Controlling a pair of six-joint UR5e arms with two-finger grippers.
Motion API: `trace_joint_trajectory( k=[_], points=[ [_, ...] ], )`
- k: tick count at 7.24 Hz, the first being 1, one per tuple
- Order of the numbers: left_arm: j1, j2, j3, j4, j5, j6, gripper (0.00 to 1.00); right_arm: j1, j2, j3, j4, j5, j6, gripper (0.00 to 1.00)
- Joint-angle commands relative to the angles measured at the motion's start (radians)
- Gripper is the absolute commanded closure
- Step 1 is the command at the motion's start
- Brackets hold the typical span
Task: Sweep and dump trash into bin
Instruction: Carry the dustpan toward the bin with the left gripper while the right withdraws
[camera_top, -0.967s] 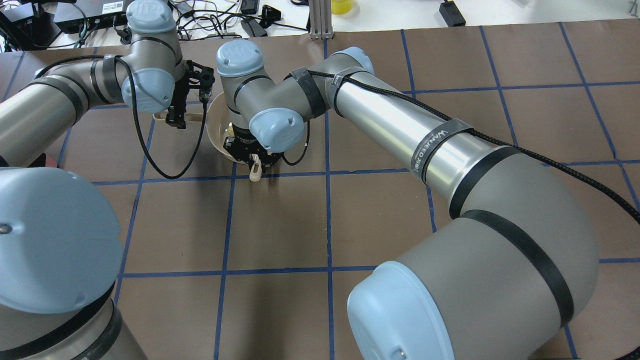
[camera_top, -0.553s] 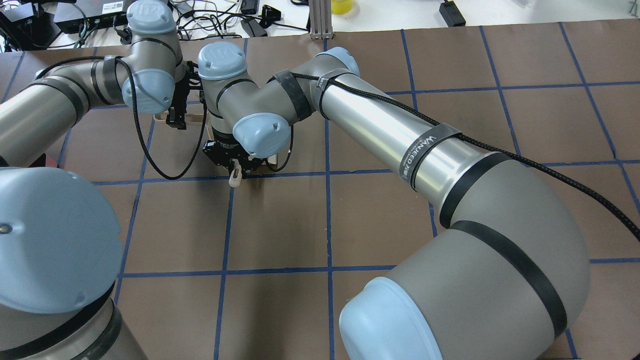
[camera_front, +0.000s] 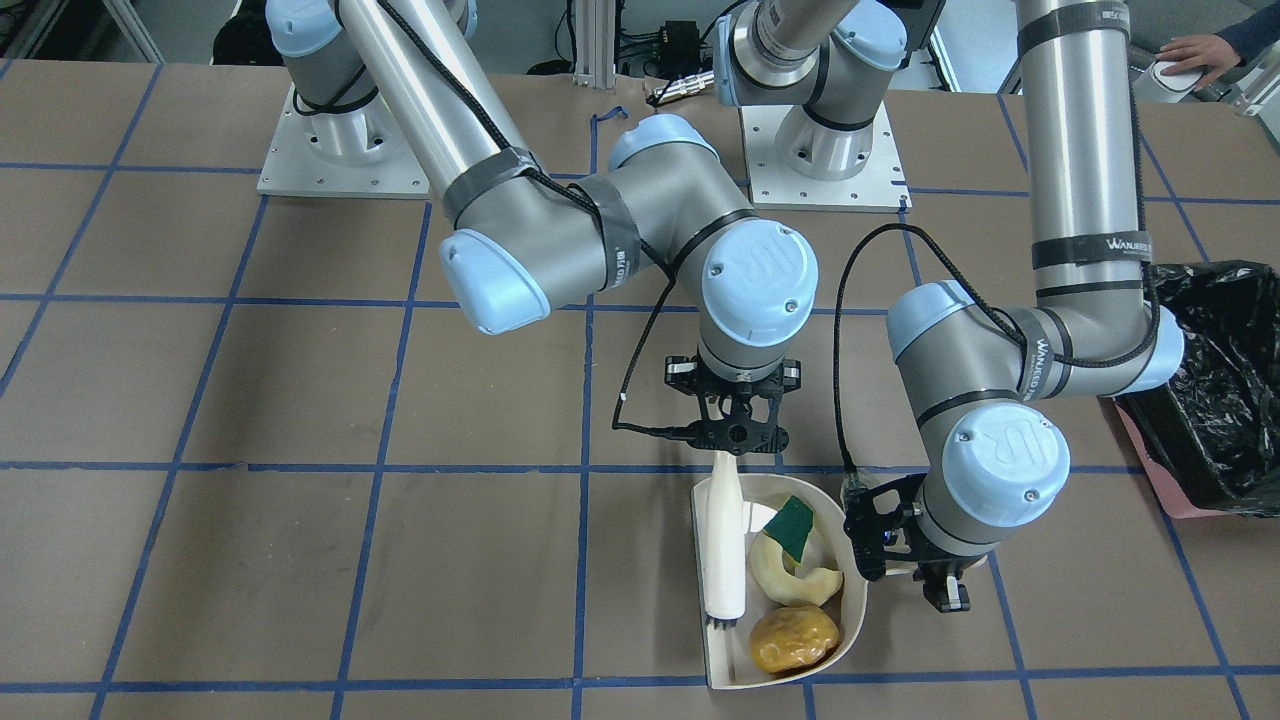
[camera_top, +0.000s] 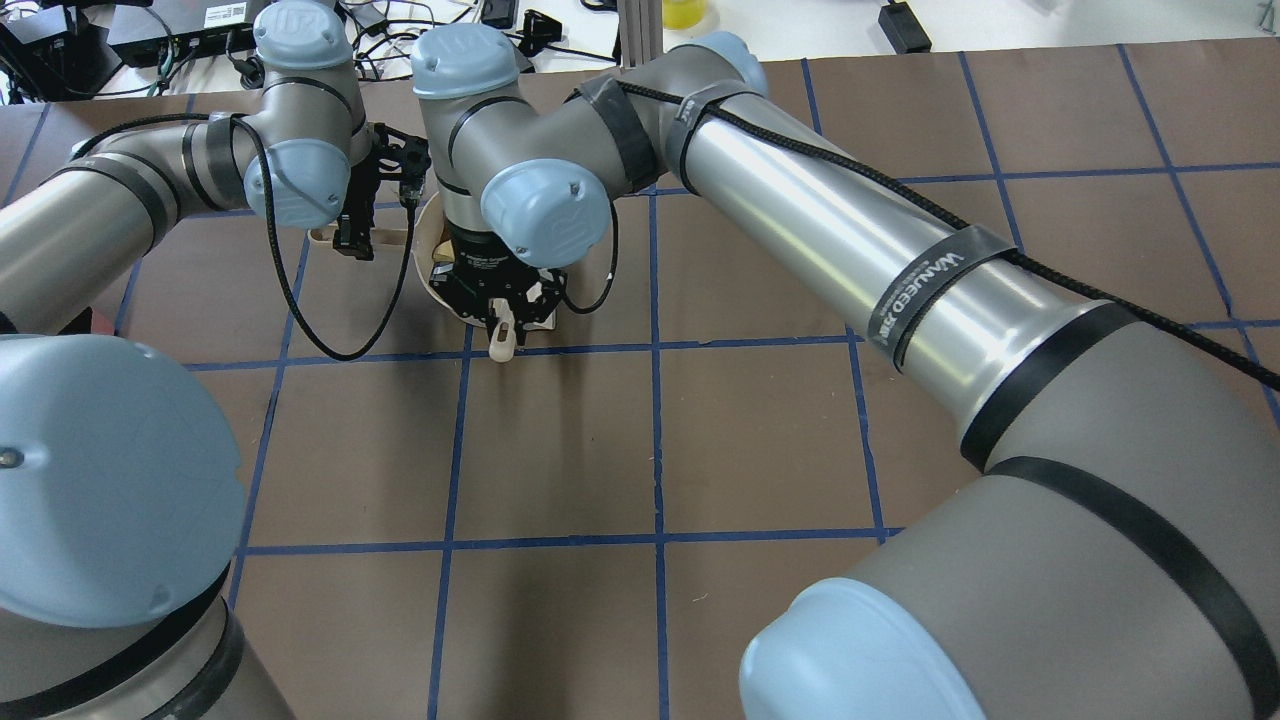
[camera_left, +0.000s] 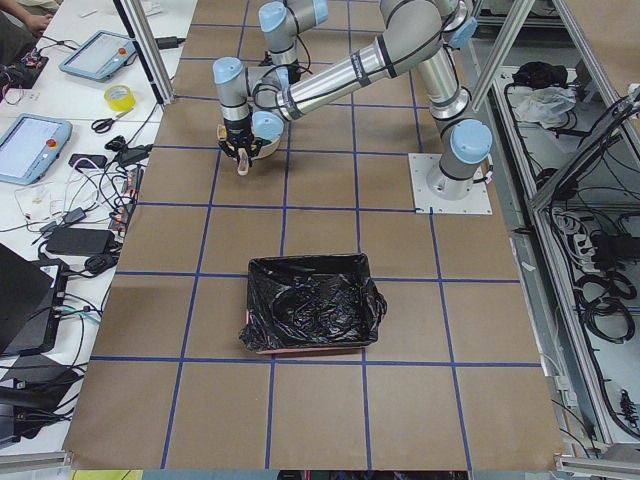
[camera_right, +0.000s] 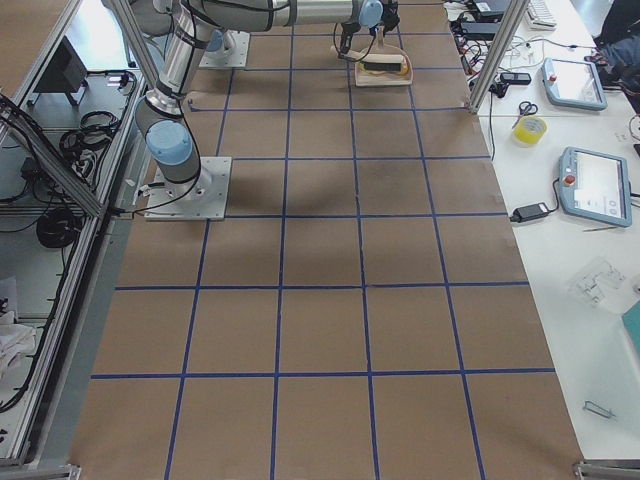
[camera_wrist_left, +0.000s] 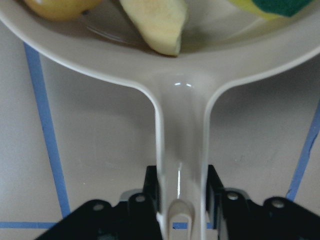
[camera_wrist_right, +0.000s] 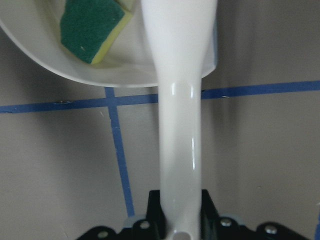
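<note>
My left gripper (camera_wrist_left: 182, 189) is clamped on the dustpan (camera_wrist_left: 182, 115) handle, and my right gripper (camera_wrist_right: 180, 206) is closed on the brush (camera_wrist_right: 177, 125) handle. I see the sponge piece (camera_front: 792, 528), fruit slice (camera_front: 790, 582) and lump (camera_front: 793, 638) lying inside the dustpan.

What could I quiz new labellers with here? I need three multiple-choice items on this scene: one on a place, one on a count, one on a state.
1. Where does the sponge piece lie?
A) on the floor
B) in the dustpan
C) in a drawer

2. How many items lie in the dustpan?
A) one
B) two
C) three

3. The right claw is
A) open and empty
B) shut on the brush
C) shut on the sponge piece

Answers:
1 B: the front view shows the sponge piece inside the dustpan's rim.
2 C: the sponge piece, the fruit slice and the potato-like lump are all in it.
3 B: the right wrist view shows the brush's handle clamped between the fingers.
</note>
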Motion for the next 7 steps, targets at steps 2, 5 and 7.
trace_joint_trajectory(
  k=[2, 5, 7],
  points=[
    [0.019, 0.009, -0.005, 0.0, -0.075, 0.023, 0.82, -0.192, -0.114, 0.077, 0.113, -0.077, -0.222, 1.0],
    [0.116, 0.03, -0.009, -0.01, -0.193, 0.059, 0.84, -0.532, -0.281, 0.284, 0.115, -0.156, -0.55, 1.0],
    [0.163, 0.056, -0.009, -0.029, -0.211, 0.099, 0.84, -0.775, -0.326, 0.396, 0.094, -0.224, -0.833, 1.0]
  ],
)
